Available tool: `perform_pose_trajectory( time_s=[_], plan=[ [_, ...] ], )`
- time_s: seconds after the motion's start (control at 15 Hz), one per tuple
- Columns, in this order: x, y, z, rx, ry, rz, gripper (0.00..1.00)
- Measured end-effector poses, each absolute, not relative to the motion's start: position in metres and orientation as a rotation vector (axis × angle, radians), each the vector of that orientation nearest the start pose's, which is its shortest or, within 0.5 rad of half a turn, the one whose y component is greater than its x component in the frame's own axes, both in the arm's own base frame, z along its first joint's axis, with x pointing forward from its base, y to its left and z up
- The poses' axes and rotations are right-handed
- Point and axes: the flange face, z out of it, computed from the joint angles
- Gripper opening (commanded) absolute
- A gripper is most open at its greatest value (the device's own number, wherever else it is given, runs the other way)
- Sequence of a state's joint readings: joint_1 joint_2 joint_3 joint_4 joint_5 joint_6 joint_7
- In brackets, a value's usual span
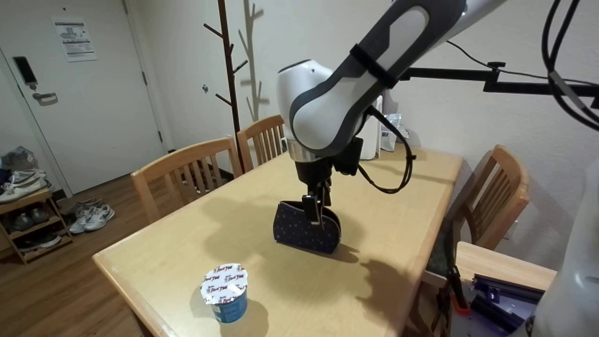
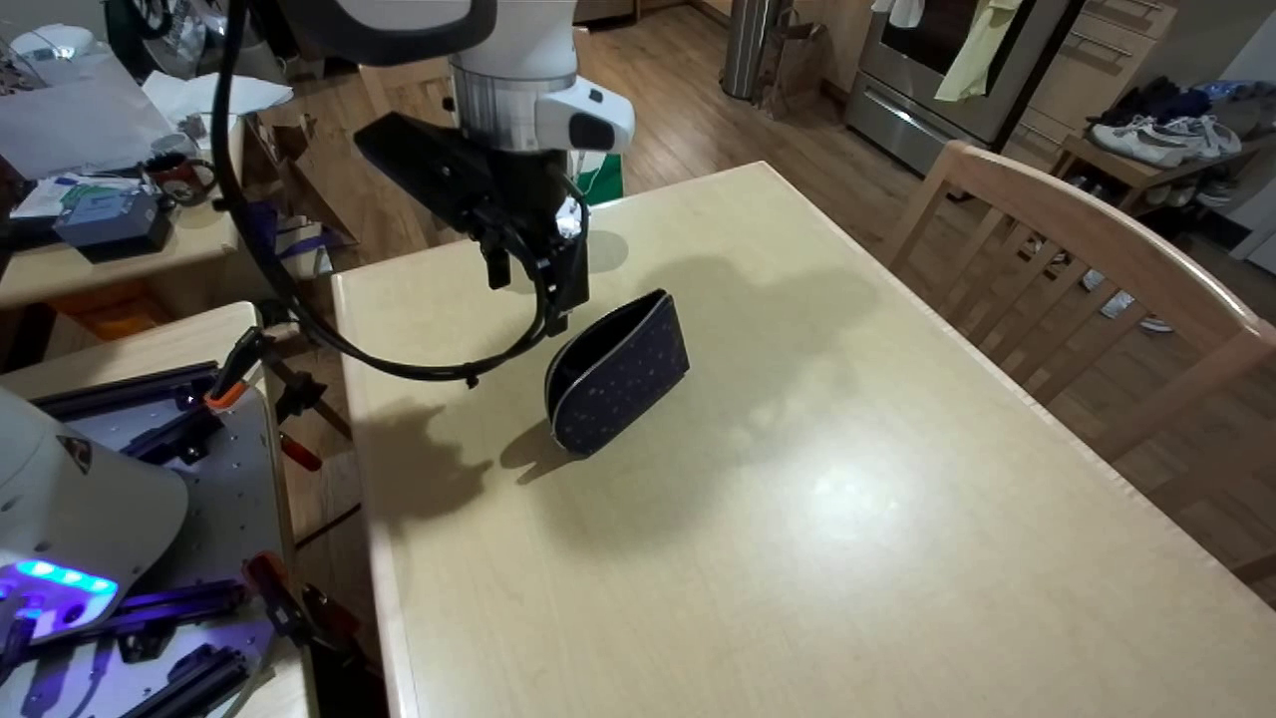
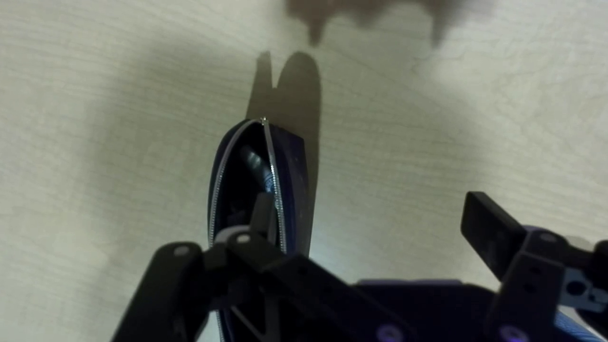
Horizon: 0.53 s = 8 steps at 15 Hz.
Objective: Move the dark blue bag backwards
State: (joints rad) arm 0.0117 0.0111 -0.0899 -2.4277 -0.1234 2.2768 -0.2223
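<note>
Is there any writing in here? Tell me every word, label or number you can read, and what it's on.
"Red Mill", repeated across the white lid of the blue cup; smaller print there is unreadable.
Notice on the door: too small to read.
Label on the robot's base: likewise.
Printed sheet on the desk: too blurred.
Dark blue bag: light specks, no lettering I can make out.

In an exterior view, the bag (image 1: 297, 231) stands on the tabletop (image 1: 393, 210) beneath the tool (image 1: 322, 213), one finger (image 1: 312, 209) in front of the bag's near wall. The cup (image 1: 228, 299), also on the tabletop, stands in front of the bag and to its left. Two chairs (image 1: 187, 161) line the tabletop's left side; a third chair (image 1: 512, 178) stands at its right. The coat stand (image 1: 228, 61) rises behind the left-hand chairs, the door (image 1: 103, 117) farther left. In the wrist view, an object (image 3: 258, 167) lies inside the bag.
</note>
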Motion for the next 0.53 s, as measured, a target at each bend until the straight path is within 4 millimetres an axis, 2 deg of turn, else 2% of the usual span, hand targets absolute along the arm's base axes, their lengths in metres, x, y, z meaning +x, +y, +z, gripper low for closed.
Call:
perform_pose_trajectory(
  time_s=[0.27, 0.53],
  plan=[
    [0.468, -0.037, 0.291, -3.192, -0.427, 0.258, 1.0],
    [0.481, -0.034, 0.292, -3.234, -0.525, 0.089, 1.0]
  ],
)
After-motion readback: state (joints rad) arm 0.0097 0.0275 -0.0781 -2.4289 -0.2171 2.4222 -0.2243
